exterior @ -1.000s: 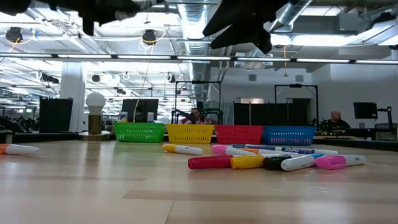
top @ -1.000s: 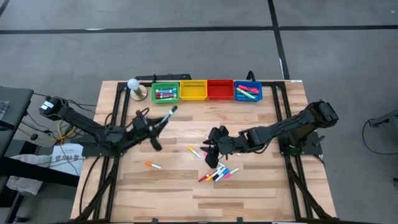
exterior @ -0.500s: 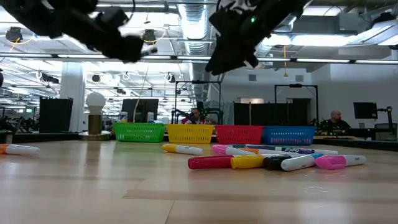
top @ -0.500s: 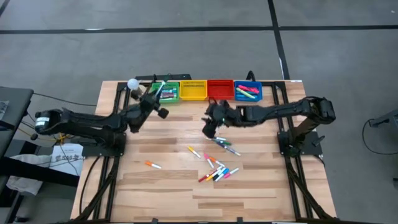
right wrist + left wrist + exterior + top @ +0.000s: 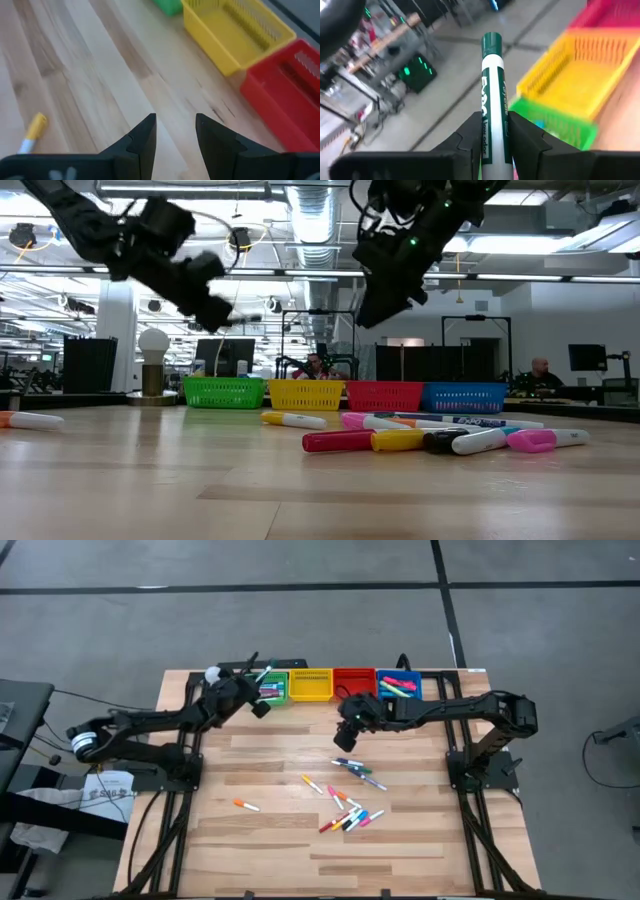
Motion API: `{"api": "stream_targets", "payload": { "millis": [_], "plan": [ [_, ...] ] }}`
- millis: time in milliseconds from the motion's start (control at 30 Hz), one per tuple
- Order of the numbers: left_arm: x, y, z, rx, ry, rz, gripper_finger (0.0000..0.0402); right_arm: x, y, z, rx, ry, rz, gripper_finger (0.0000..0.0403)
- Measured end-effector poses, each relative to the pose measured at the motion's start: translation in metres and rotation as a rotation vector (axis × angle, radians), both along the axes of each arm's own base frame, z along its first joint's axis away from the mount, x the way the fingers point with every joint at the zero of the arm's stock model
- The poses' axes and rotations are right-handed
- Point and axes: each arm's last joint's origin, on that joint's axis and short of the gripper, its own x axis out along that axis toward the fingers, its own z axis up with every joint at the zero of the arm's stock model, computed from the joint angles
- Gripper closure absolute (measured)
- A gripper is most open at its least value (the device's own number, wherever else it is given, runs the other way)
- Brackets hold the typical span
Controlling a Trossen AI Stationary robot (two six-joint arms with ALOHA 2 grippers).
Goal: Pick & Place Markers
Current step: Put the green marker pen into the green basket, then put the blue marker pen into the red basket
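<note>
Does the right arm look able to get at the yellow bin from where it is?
Probably yes: the right gripper hangs open and empty in front and just to the right of the yellow bin, nothing between them.

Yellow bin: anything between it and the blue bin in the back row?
Only the red bin sits between the yellow bin and the blue bin, side by side along the table's far edge. Clearest in the high view; the low view agrees.

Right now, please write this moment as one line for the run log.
left gripper: shut on green marker, over green bin | right gripper: open, empty, near red bin | loose markers: on table
</note>
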Motion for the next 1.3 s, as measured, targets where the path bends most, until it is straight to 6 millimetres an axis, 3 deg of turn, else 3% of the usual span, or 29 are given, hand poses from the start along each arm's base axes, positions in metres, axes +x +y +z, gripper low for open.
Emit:
{"api": "stream_targets", "payload": {
  "millis": [333,800,1133,1300],
  "plan": [
    [-0.007,0.019,-0.025,-0.083,0.137,0.050,0.0321,-0.004,-0.007,-0.014,0.001,-0.026,-0.033,0.0276],
    [-0.006,0.018,-0.028,-0.119,0.093,0.066,0.0294,-0.009,0.005,-0.028,0.053,-0.001,-0.048,0.0276],
    [0.004,0.005,-0.028,-0.134,0.061,0.016,0.0257,-0.007,0.018,-0.028,0.053,-0.003,-0.007,0.0276],
    [0.014,-0.021,-0.012,-0.198,-0.150,-0.041,0.0260,-0.006,0.024,-0.027,0.051,-0.003,0.011,0.0276]
  ]
}}
